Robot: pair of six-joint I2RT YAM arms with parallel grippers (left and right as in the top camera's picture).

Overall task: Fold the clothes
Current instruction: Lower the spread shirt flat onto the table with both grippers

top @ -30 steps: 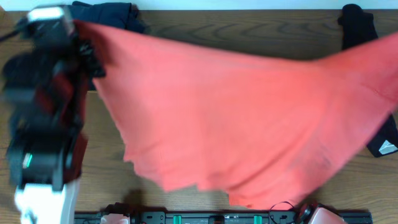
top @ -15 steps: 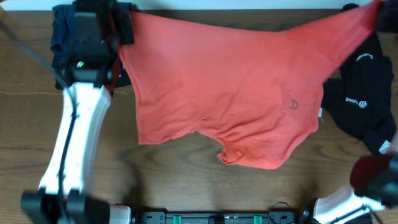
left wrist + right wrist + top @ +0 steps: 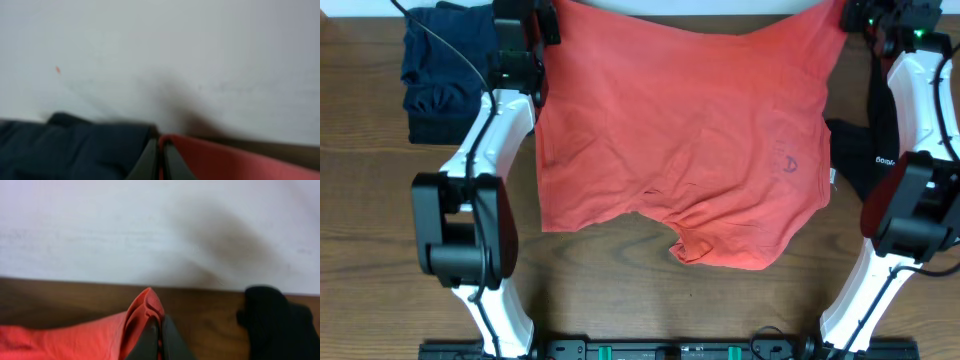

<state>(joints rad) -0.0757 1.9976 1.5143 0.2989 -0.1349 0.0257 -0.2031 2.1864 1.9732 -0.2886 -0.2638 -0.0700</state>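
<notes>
Inspection of my workspace found the coral-red soft-fabric T-shirt (image 3: 680, 150) spread across the middle of the brown wooden tabletop (image 3: 620, 300), its far edge held up in the air toward the back of the tabletop where a white wall (image 3: 100, 225) began.

My left gripper (image 3: 161, 150) stood at the shirt's far left corner. Its jaws were pressed together, with the red cloth pinched between them at the very tips.

My right gripper (image 3: 160, 330) stood at the far right corner. Its jaws were likewise pressed together, and a bunched ridge of the red cloth rose from between them.

Only the shirt's near part lay on the tabletop, with shallow creases. A faint dark marking showed on the cloth toward my right. The near hem was uneven, with a small rumpled fold at its lowest point.

A black fabric garment with small white logos (image 3: 880, 165) lay on the tabletop at my right, just beside the shirt's right edge and partly covered by my right arm (image 3: 920, 120).

A folded dark navy garment (image 3: 445, 70) sat at the far left of the tabletop, just beside my left arm (image 3: 490, 130). I could not tell whether it touched the shirt.
</notes>
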